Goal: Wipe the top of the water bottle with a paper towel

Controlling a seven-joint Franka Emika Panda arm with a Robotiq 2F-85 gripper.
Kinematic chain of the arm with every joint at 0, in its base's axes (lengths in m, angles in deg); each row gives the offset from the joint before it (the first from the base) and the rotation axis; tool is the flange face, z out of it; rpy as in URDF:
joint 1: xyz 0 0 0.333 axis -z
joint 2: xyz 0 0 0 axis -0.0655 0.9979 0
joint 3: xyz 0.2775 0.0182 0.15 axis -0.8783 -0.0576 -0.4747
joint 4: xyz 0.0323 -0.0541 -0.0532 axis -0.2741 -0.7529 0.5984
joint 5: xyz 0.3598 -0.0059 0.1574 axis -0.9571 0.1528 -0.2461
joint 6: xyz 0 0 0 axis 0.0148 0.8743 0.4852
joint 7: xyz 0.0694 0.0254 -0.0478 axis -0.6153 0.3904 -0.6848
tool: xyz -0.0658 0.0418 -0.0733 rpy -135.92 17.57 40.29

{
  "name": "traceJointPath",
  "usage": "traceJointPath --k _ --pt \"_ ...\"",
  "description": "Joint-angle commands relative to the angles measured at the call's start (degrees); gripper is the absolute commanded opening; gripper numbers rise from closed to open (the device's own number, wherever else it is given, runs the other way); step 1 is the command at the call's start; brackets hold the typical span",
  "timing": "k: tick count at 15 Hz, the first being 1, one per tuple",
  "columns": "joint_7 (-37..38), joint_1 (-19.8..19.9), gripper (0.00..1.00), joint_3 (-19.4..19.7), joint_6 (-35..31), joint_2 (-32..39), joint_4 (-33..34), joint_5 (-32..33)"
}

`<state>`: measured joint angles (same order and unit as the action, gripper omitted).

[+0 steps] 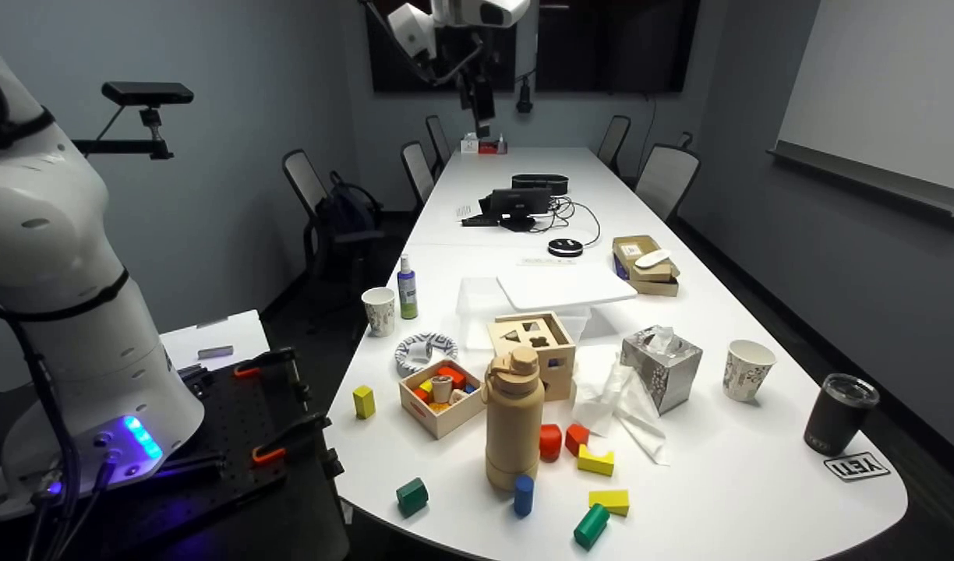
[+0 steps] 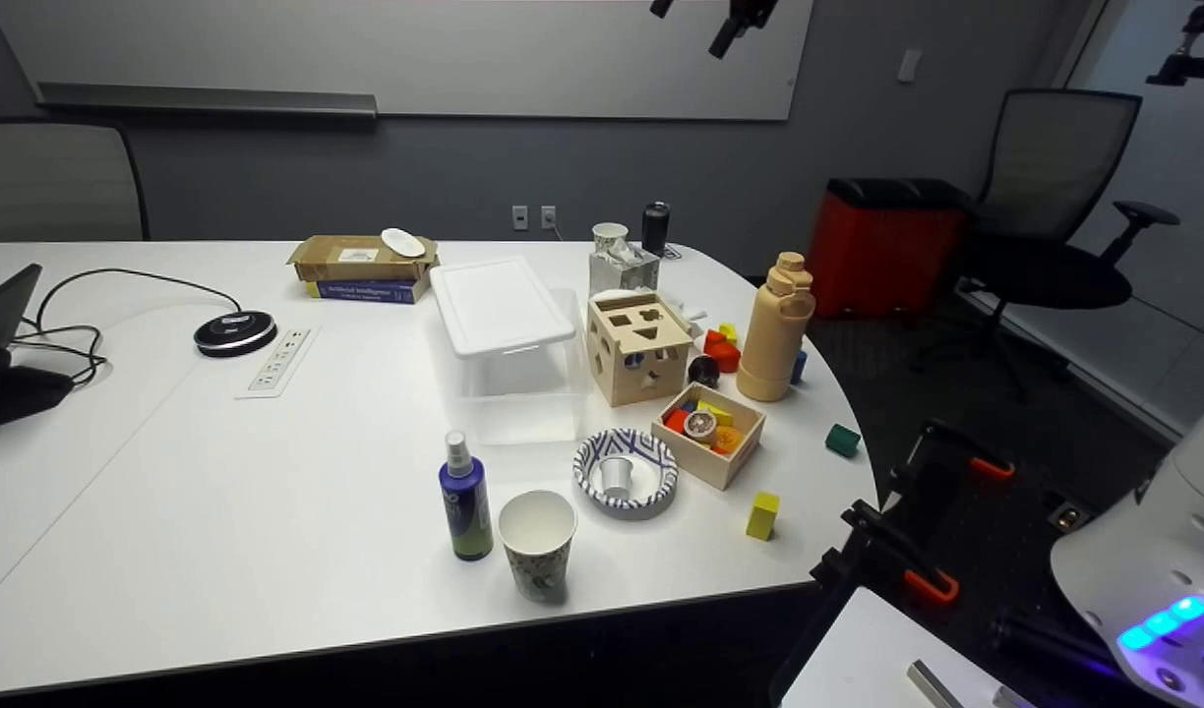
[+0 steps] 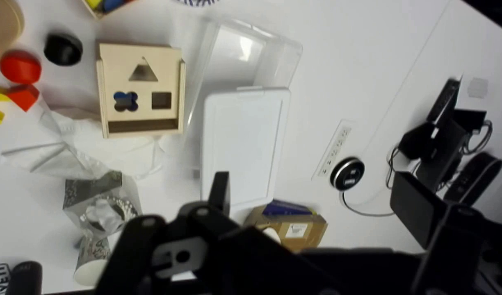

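Since the gripper (image 3: 318, 200) is spread with nothing held, the paper towel (image 1: 619, 396) beside the tissue box (image 1: 655, 374) is best pinched by a raised fold, slack being left for wiping the top of the water bottle (image 1: 514, 425), upright beside the blue block (image 1: 523, 496).

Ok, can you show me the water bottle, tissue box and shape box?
Water bottle (image 1: 514, 425), in an exterior view: on its tan body.
Tissue box (image 1: 651, 371), in an exterior view: on its patterned side.
Shape box (image 3: 144, 87), in the wrist view: on its top, between the holes.
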<state>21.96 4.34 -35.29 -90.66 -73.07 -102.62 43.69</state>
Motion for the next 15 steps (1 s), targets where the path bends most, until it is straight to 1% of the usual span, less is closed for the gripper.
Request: traceJointPath --k 1,4,7,10,12,15 --pt "1.1 1.1 1.00 0.2 -6.8 9.5 8.8 -5.0" --pt "1.5 2.4 1.00 -0.2 -12.4 16.9 14.5 -8.4" --pt "2.5 4.4 1.00 -0.7 -15.5 24.7 20.2 -8.7" --pt "5.4 6.5 1.00 -1.0 -16.3 32.9 26.2 -6.9" --pt "7.4 8.1 1.00 -1.3 -14.5 38.2 30.5 -6.1" --pt "10.0 10.0 1.00 -2.3 -14.1 45.0 36.1 -5.3"
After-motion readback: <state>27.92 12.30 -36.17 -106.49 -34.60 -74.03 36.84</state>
